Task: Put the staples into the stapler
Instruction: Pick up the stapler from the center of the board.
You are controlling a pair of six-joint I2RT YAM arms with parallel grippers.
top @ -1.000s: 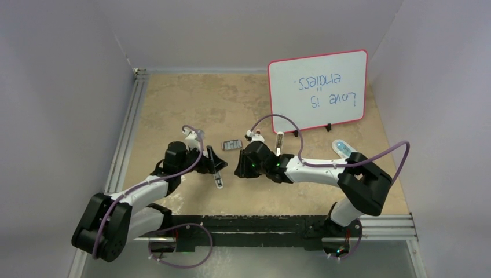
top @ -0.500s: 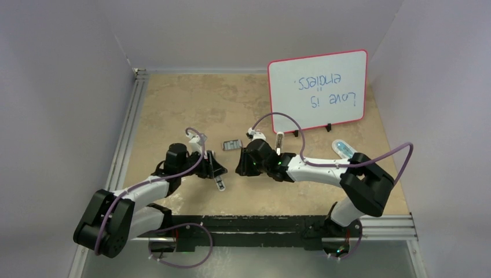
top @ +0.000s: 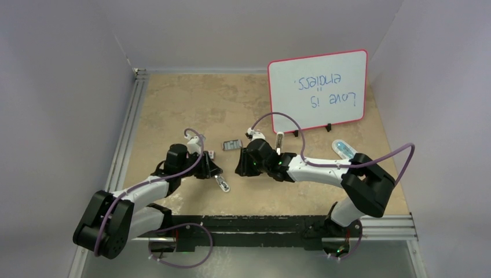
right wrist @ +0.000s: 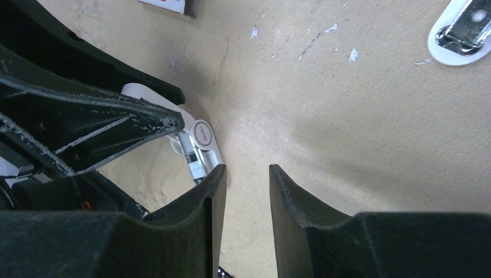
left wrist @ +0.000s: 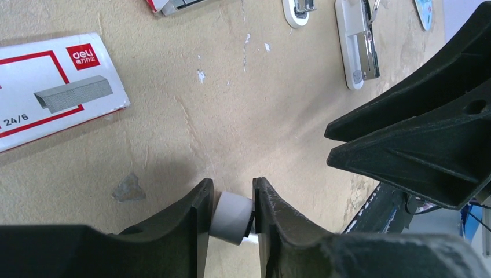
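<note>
Though narrow-set, left pincer [left wrist: 231, 191] on stapler [left wrist: 233, 216]

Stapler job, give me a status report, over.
Left tool pinching the white stapler by one end. Right tool open, empty, facing it. Staples untouched, beyond both tools. Nothing seen blocking.

The stapler [left wrist: 231, 217] in the left gripper [left wrist: 233, 194] nearly meets the right gripper [right wrist: 247, 174] — scant room between. A whiteboard [top: 317, 91] blocks back right; back left lies open.
</note>
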